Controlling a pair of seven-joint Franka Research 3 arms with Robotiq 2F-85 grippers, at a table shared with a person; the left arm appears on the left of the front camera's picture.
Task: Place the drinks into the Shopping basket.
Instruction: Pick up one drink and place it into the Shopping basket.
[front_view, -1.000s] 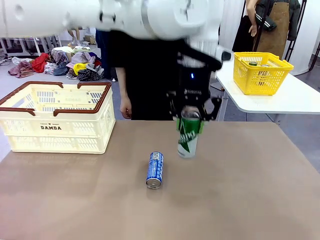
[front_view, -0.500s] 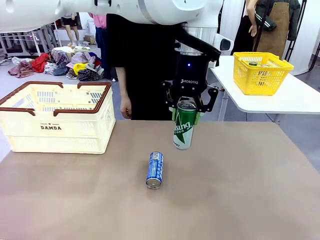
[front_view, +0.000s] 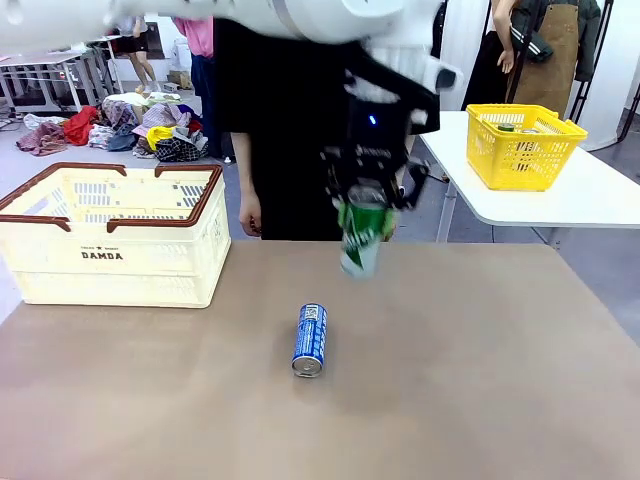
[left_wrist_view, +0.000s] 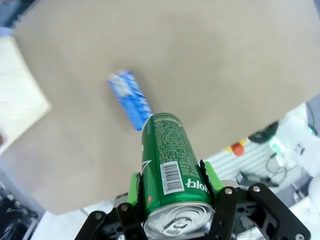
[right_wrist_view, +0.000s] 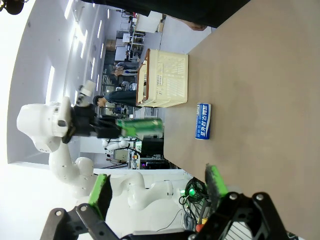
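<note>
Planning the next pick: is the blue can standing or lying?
Lying on its side: the blue can rests lengthwise on the table, silver end toward the front camera.

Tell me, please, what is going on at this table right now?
The left end effector is shut on a green drink can, holding it tilted in the air above the table. A blue drink can lies on its side on the table. The cream DAMDA shopping basket stands at the table's left. The right end effector is open and holds nothing. A person stands at the far side.
</note>
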